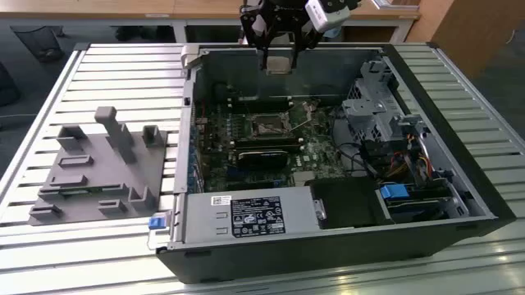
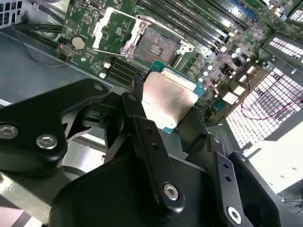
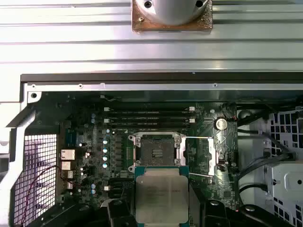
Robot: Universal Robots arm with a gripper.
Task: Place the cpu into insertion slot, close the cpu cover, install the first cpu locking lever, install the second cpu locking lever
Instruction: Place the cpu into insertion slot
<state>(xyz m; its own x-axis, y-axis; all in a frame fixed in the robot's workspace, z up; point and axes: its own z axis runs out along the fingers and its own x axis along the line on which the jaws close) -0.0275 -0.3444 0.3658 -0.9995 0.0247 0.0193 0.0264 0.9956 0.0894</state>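
Slatted metal table (image 1: 123, 67) spans exterior view, pale grey, ribs running across. Glare on near edge. Slats (image 3: 71, 38) also in first wrist view, brightly lit. Wooden desk (image 1: 98, 7) beyond table's far edge, on white legs (image 1: 176, 31). Wooden panel (image 1: 468, 31) at exterior view's right. Dark grey floor (image 1: 37, 77) either side. Dark bin (image 1: 37, 40) near desk. Light even, soft shadows.

Slatted metal table (image 1: 123, 67): open PC case (image 1: 328, 258), grey jig (image 1: 107, 178).
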